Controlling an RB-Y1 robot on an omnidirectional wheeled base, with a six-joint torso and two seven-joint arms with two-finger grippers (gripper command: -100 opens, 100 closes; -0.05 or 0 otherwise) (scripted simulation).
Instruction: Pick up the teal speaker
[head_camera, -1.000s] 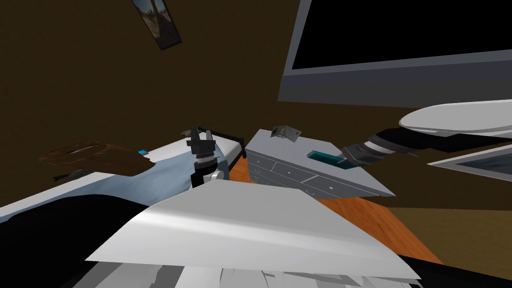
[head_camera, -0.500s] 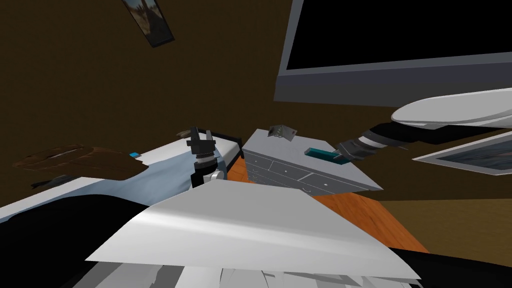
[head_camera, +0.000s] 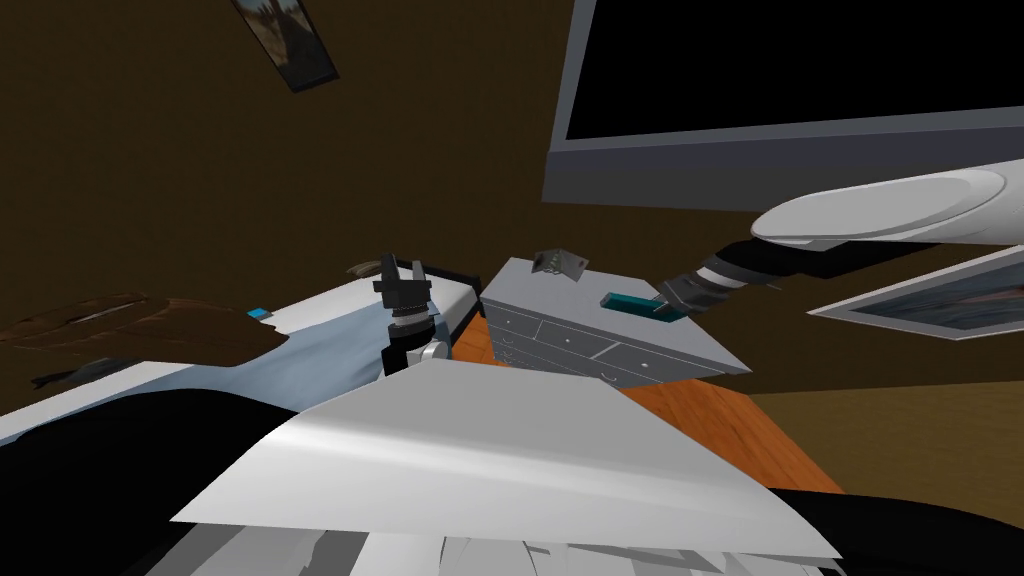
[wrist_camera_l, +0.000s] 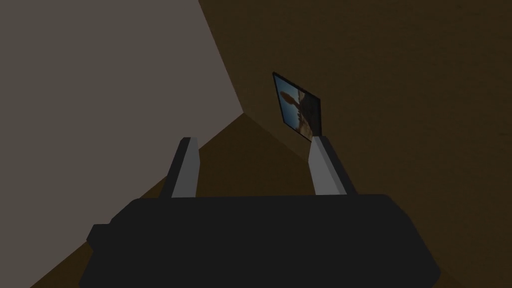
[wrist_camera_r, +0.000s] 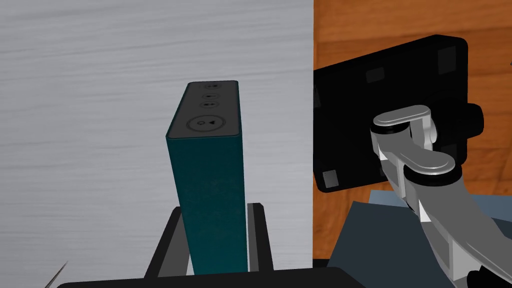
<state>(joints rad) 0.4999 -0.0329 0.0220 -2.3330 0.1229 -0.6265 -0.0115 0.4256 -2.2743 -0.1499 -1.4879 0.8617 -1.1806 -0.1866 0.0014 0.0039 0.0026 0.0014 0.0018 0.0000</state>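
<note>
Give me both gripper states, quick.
Left gripper: open, holding nothing.
Right gripper: around, not yet closed on, the speaker.

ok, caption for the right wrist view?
Right hand around, not yet shut on, the speaker, grey dresser top behind it.

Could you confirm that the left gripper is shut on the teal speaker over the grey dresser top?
Not quite: the right gripper is around, not yet shut on, the teal speaker over the grey dresser top, as the right wrist view shows; the left gripper stands open, holding nothing.
</note>
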